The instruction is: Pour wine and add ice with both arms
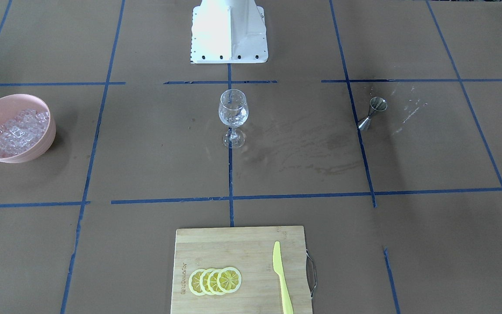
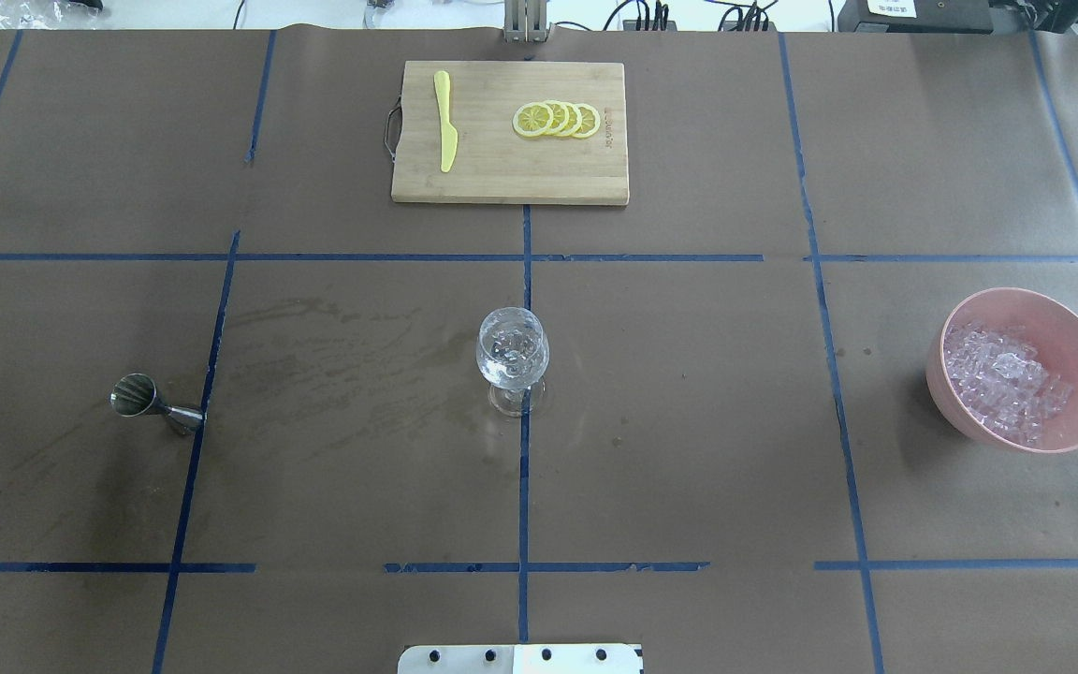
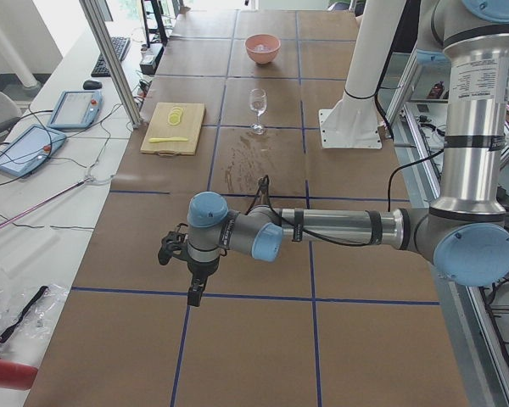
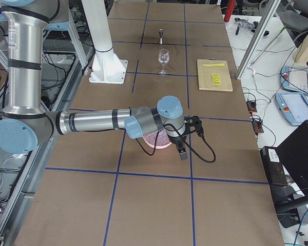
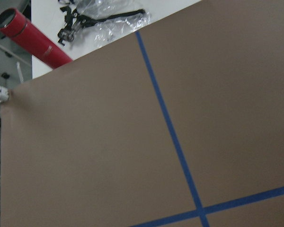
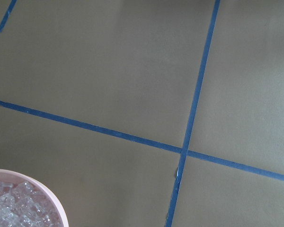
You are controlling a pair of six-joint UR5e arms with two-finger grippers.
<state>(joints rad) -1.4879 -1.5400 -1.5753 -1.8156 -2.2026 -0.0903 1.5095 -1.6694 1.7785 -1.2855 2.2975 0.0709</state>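
A clear stemmed glass stands at the table's middle, also in the overhead view; glassy glints show inside its bowl. The ice is a whitish heap in a pink bowl on the robot's right, and a corner of it shows in the right wrist view. A steel jigger stands on the robot's left. My left gripper hangs over bare table beyond the jigger. My right gripper hangs beside the bowl. I cannot tell whether either is open or shut. No wine bottle is in view.
A bamboo cutting board with lemon slices and a yellow knife lies at the far edge. The white pedestal stands behind the glass. A red can lies off the table's end.
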